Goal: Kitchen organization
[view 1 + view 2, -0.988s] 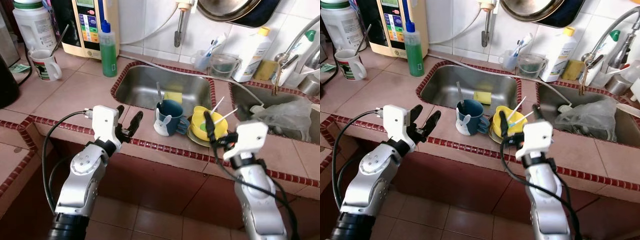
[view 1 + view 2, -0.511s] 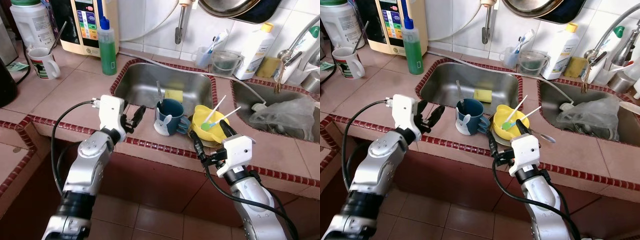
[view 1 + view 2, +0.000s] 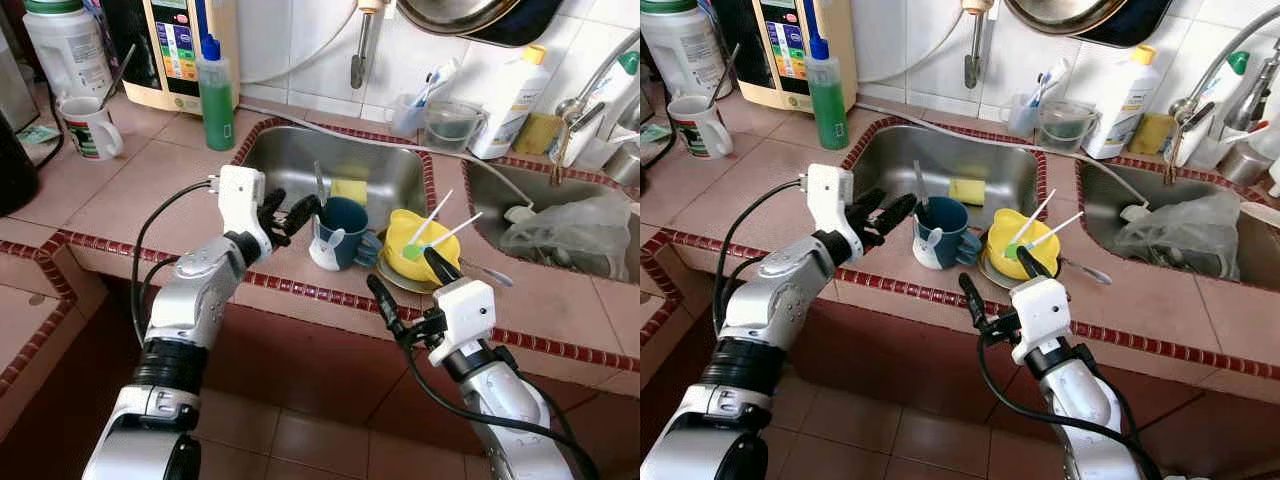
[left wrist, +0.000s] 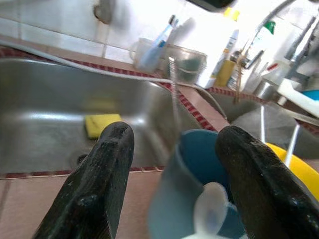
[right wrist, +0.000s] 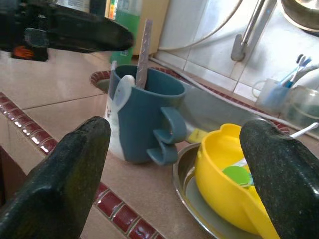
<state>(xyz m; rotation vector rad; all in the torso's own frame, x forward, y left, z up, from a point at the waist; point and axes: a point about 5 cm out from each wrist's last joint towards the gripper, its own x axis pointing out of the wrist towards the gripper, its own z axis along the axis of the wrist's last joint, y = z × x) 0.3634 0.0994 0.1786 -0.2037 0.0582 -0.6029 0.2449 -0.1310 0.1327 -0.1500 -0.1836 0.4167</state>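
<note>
**Ana:** Mug (image 3: 338,232) first: in the left eye view the blue mug sits at the centre of the frame on the tiled bench (image 3: 130,190), on the narrow strip between the sink (image 3: 300,165) and the bench's front edge, touching or just beside the yellow bowl (image 3: 415,245) to its right. The left tool (image 3: 290,214) is spread open just left of the mug, nothing in it.

**Ben:** And the right tool (image 3: 992,288) in the right eye view, lower centre, is open too, empty, one finger hanging off the front edge below the bowl. The risk looks plain: a push from the left would slide the mug into the bowl, or off the strip.

**Ana:** The left wrist view backs that. Both fingers (image 4: 104,184) frame the mug at lower centre, with a metal utensil (image 4: 174,94) standing up out of it. A finger could catch that handle and tip the mug toward the sink.

**Ben:** In the right wrist view the mug (image 5: 144,114) is at centre left, its handle facing the bowl (image 5: 229,174) on a metal plate (image 5: 187,186) at lower right. The two sticks (image 3: 440,225) in the bowl lean loose; a knock would likely spill them.
</note>
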